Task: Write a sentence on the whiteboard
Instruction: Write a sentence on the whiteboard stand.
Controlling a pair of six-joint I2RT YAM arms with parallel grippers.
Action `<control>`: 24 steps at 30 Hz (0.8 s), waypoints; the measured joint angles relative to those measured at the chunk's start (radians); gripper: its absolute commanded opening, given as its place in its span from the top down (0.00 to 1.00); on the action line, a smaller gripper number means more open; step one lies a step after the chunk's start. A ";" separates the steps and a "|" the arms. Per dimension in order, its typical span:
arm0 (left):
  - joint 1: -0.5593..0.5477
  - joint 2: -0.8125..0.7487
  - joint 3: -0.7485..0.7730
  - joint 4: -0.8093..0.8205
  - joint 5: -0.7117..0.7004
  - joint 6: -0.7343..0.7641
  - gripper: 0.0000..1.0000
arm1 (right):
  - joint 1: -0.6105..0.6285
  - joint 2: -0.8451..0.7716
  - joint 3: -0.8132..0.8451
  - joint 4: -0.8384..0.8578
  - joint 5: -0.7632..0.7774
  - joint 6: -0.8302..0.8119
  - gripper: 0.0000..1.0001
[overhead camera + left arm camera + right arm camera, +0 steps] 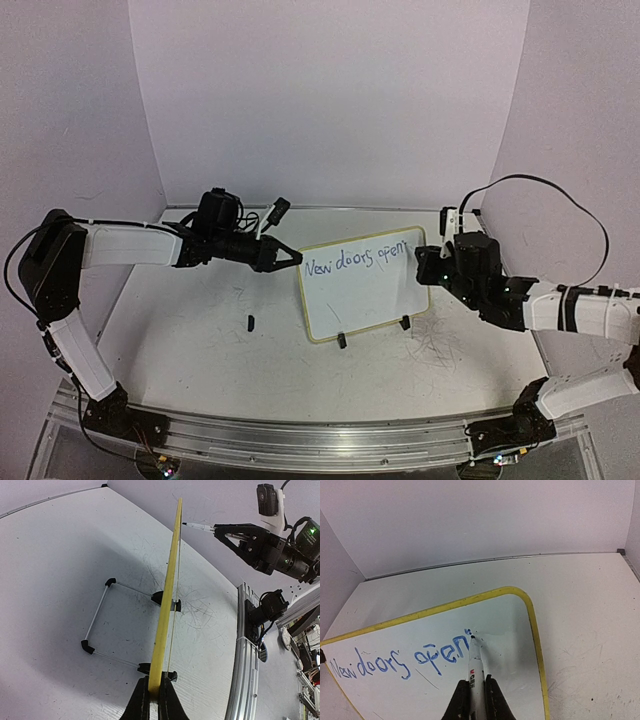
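The right claw [472, 687] is clenched on a marker [475, 662]. Its tip meets the board [512, 630] just ahead, right of "open". The sentence [395, 662] runs off leftward and bare board lies rightward, likely for the remaining letters. The left claw [154, 690] grips the board's edge.

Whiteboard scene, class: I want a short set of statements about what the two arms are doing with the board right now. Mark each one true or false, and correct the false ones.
1. The left gripper is shut on the edge of the whiteboard. True.
2. The whiteboard lies flat on the table. False: it stands on its two black feet.
3. The right gripper holds a marker with its tip at the board. True.
4. The sentence is written in red. False: it is blue.
5. The sentence begins "New doors". True.
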 measured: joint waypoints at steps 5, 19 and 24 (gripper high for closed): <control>0.000 0.000 0.000 0.000 0.000 0.000 1.00 | 0.000 -0.014 -0.015 -0.001 -0.005 0.007 1.00; 0.000 0.000 0.000 0.000 0.000 0.000 1.00 | 0.000 0.009 -0.018 0.007 -0.010 0.006 1.00; 0.000 0.000 0.000 0.000 0.000 0.000 1.00 | 0.000 0.019 -0.018 0.012 -0.008 0.006 1.00</control>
